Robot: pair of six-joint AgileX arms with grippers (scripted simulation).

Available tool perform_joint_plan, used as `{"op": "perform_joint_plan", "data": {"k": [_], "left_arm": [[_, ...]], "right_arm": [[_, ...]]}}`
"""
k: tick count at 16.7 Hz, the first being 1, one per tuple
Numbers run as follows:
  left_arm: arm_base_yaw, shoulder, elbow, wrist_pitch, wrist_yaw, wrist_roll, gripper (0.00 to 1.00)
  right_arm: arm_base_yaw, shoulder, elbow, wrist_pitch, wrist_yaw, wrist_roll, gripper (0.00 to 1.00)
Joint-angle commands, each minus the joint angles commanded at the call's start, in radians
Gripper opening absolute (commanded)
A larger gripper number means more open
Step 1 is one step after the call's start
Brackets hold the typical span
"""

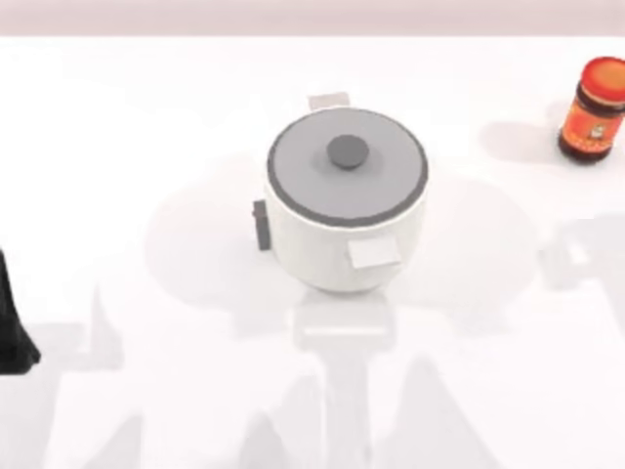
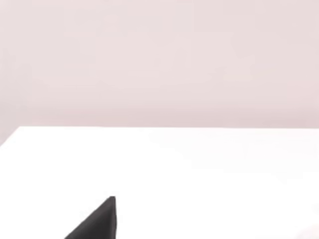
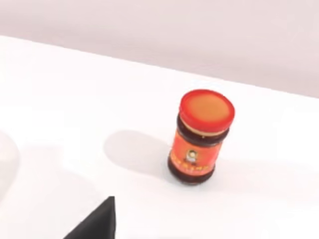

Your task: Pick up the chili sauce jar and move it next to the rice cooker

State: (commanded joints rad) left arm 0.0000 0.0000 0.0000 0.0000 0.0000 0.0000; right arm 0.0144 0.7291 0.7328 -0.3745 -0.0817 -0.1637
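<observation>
The chili sauce jar [image 1: 592,109], dark glass with a red lid and an orange-red label, stands upright at the table's far right. The right wrist view shows the jar [image 3: 199,142] a short way ahead of my right gripper, of which only one dark finger [image 3: 99,224] shows, with nothing against it. The right arm is out of the top view. The white rice cooker [image 1: 347,200] with its grey lid and knob sits mid-table, well left of the jar. My left arm [image 1: 15,337] is parked at the left edge, and a single finger [image 2: 102,221] of its gripper shows over bare table.
The table's far edge [image 1: 312,37] runs just behind the cooker and the jar. A dark side handle [image 1: 261,225] sticks out of the cooker toward the left and a pale tab [image 1: 374,253] toward the front. White tabletop lies between cooker and jar.
</observation>
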Motion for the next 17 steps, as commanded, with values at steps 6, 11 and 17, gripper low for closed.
{"op": "perform_joint_plan", "data": {"k": [6,11,17], "left_arm": [[0.000,0.000,0.000,0.000,0.000,0.000,1.00],[0.000,0.000,0.000,0.000,0.000,0.000,1.00],[0.000,0.000,0.000,0.000,0.000,0.000,1.00]], "right_arm": [[-0.021,0.610,0.601,-0.319,-0.032,-0.147,1.00],[-0.038,1.109,1.100,-0.577,-0.055,-0.273,1.00],[-0.053,1.582,1.564,-0.817,-0.075,-0.397,1.00]]}}
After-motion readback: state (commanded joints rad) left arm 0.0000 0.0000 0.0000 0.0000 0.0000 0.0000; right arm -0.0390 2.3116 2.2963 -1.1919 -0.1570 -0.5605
